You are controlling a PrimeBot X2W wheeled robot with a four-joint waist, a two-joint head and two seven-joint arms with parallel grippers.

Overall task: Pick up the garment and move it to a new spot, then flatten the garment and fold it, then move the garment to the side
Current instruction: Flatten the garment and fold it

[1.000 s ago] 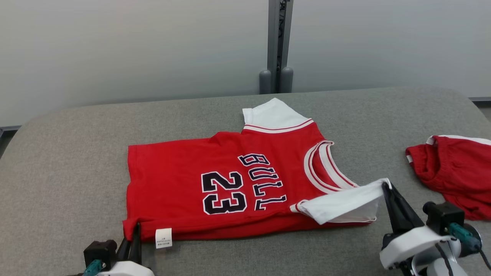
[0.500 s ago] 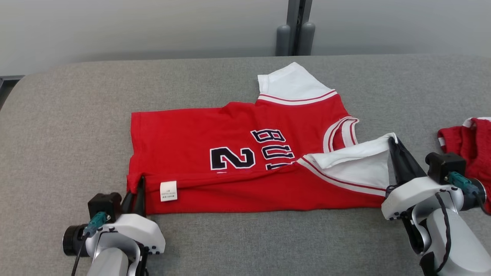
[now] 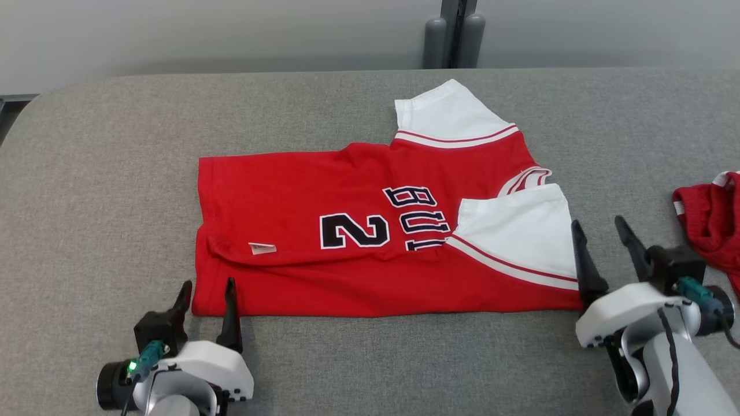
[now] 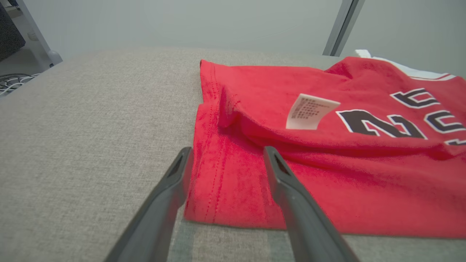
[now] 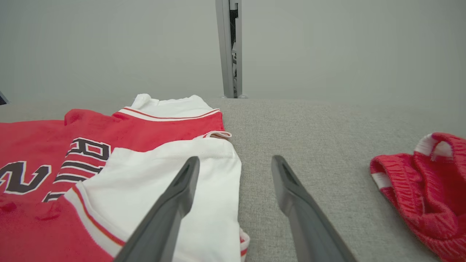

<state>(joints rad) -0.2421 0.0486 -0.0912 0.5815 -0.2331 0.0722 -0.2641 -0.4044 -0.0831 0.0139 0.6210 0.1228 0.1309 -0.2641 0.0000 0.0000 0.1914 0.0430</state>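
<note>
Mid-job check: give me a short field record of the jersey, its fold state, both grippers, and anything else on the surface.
garment: red jersey with white sleeves and black lettering, lying on the grey fabric surface
fold: near long edge turned over the number's lower half; near white sleeve laid onto the chest; far white sleeve unfolded
left gripper: open, at the near hem corner, holding nothing
right gripper: open, beside the folded sleeve, holding nothing
other: crumpled red garment with white trim at the far right, apart from the jersey

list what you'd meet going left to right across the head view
left gripper → red jersey with white sleeves → right gripper → crumpled red garment
</note>
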